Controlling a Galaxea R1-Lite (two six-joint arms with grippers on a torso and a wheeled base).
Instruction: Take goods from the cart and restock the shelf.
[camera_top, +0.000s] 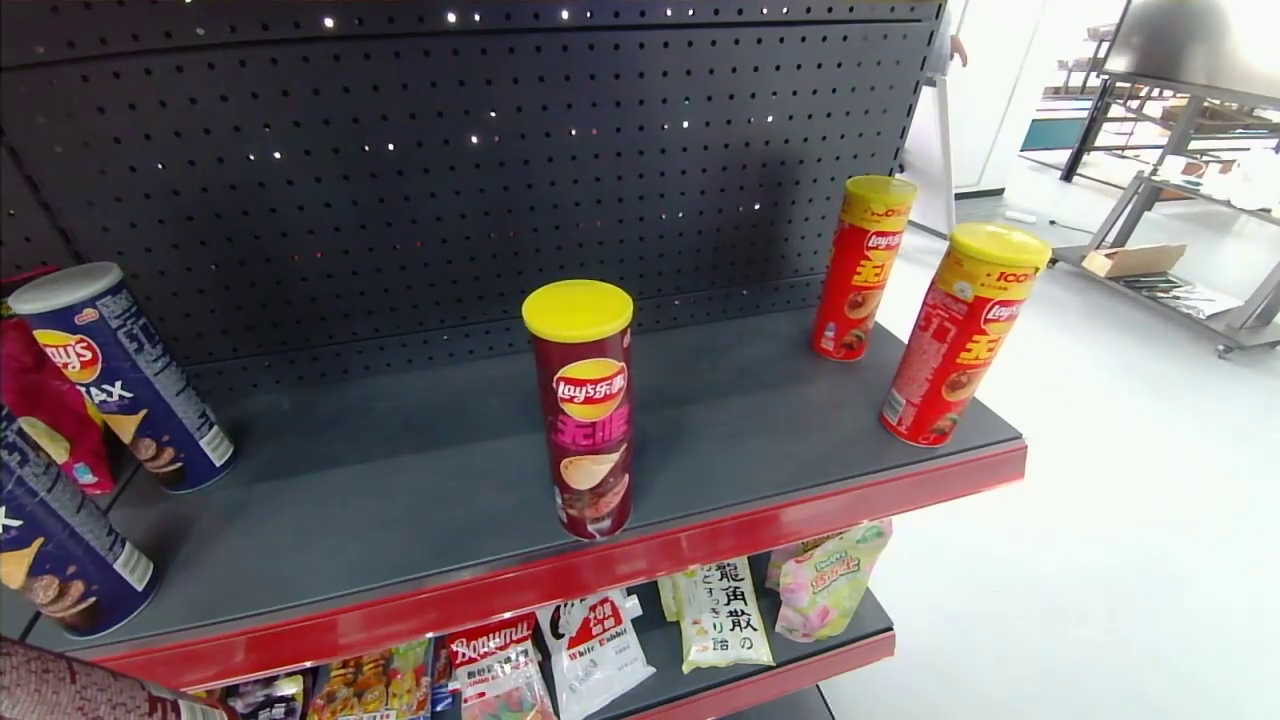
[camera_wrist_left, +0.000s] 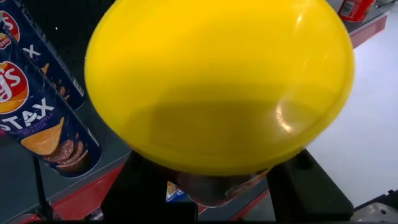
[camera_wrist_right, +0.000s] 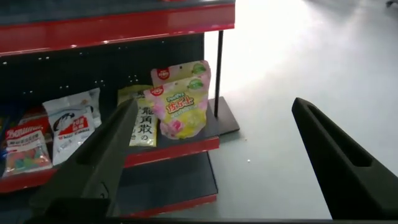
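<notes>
A chip can with a yellow lid (camera_wrist_left: 217, 81) sits between the dark fingers (camera_wrist_left: 146, 193) of my left gripper (camera_wrist_left: 224, 194), which is shut on it; the lid faces the wrist camera. The can's maroon body (camera_top: 60, 690) shows at the lower left corner of the head view, in front of the shelf (camera_top: 400, 470), a grey board with a red front edge. On the board stand a maroon can (camera_top: 585, 410), two red cans (camera_top: 860, 270) (camera_top: 960, 335) and blue cans (camera_top: 125, 375) (camera_top: 55, 550). My right gripper (camera_wrist_right: 214, 106) is open and holds nothing, low beside the shelf's right end.
A black pegboard wall (camera_top: 450, 170) backs the shelf. The lower shelf (camera_wrist_right: 186, 146) carries several snack bags (camera_top: 715, 615) (camera_wrist_right: 180, 99). White floor (camera_top: 1100, 520) lies open to the right, with metal racks (camera_top: 1180, 250) farther off. Bare board lies between the blue and maroon cans.
</notes>
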